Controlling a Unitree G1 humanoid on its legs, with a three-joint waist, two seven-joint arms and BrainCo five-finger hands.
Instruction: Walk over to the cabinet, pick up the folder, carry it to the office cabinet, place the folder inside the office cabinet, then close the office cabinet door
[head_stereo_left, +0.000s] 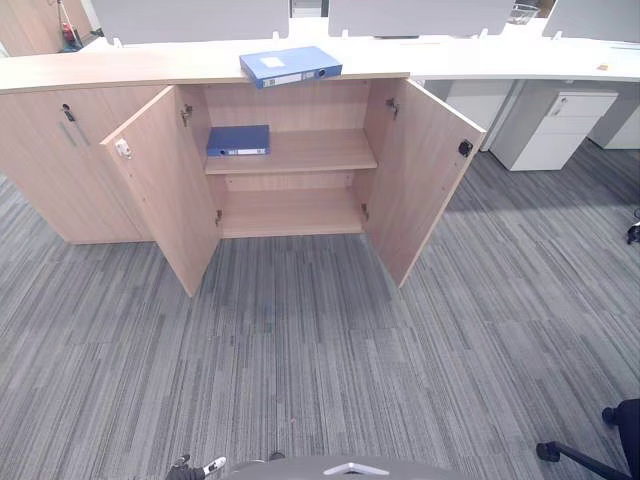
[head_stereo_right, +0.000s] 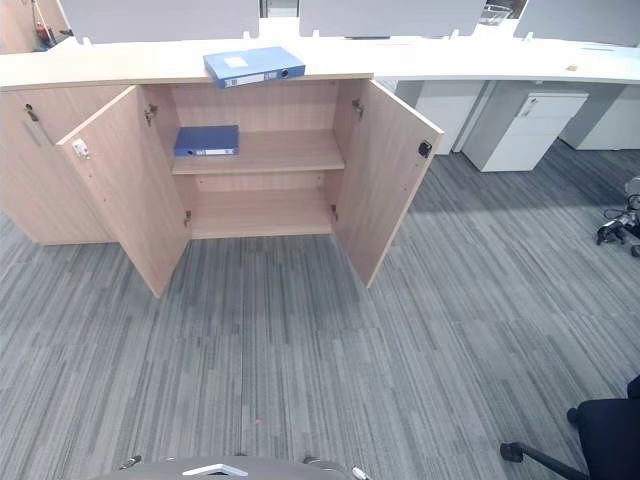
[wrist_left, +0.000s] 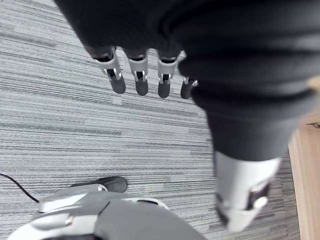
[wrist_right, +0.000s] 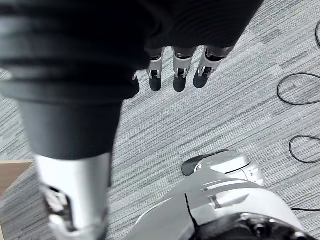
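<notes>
Ahead, grey striped carpet (head_stereo_left: 300, 350) fronts open cabinet (head_stereo_left: 310, 152)

Bright, even light comes from overhead. The pale worktop (head_stereo_left: 520, 58) glares along the top of the frame. The cabinet (head_stereo_left: 290, 150) is dimmer inside under its shelf. Its right door (head_stereo_left: 425, 175) throws a soft shadow on the carpet (head_stereo_left: 300, 340), right of centre. The worktop's edge bows towards the corners.

Office floor of grey carpet (head_stereo_left: 320, 350) with fine darker stripes, evenly lit. Along the far side, a long white desk top (head_stereo_left: 500, 58) backed by grey screen panels (head_stereo_left: 190, 18); beneath it, at right, a white drawer pedestal (head_stereo_left: 555, 130). Near right, a dark office chair (head_stereo_right: 608, 432) on a black wheeled base
</notes>
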